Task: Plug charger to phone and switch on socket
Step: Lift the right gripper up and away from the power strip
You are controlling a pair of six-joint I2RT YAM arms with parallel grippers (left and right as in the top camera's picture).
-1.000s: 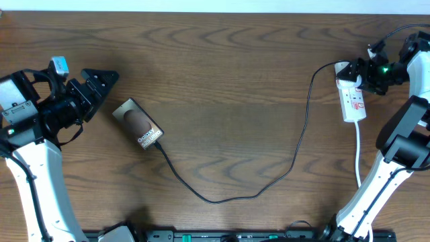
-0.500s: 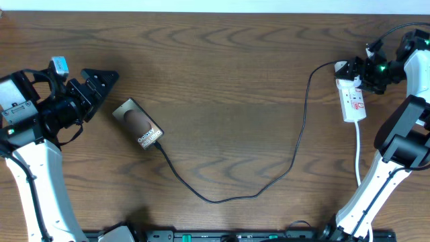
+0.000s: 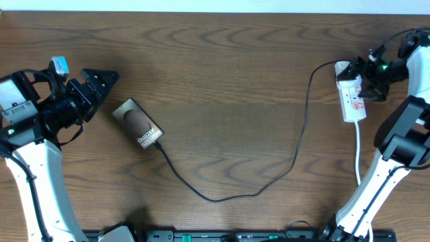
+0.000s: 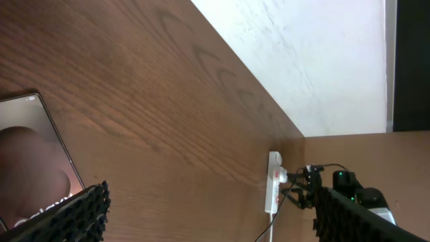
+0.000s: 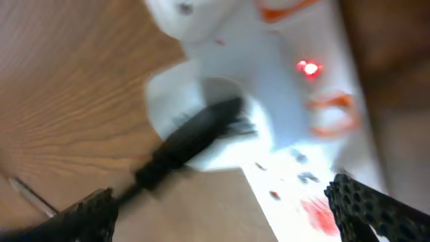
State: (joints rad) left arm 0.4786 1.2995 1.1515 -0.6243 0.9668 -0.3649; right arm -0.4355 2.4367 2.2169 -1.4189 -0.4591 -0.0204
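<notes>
We see the phone [image 3: 138, 123] lying flat on the table [image 3: 222, 74], left of centre. It sits at a slant, its far-left end pointing toward the left claw [image 3: 101, 81]. A brown oval fills its face. White lettering at its near-right end reads "Galaxy" on one line; the line under it is too small for us to read.

The charger [image 3: 235, 197] meets the phone's near-right end and loops toward the near edge. It then climbs on the right and bends into a white adapter [image 3: 343, 68] at the far end of the socket [image 3: 353, 104]. Whether its tip sits fully in the phone we cannot tell.

The socket lies at the far right, its white cord [image 3: 356, 144] trailing toward the near edge. The red printing on its top is blurred in the right wrist view and unreadable. A small red light [image 5: 309, 67] glows there, near the adapter.

The left claw is released, fingers spread wide with nothing between them, just left of the phone and apart from it. The right claw [image 3: 363, 79] hangs over the socket's far end, likewise released and grasping nothing.
</notes>
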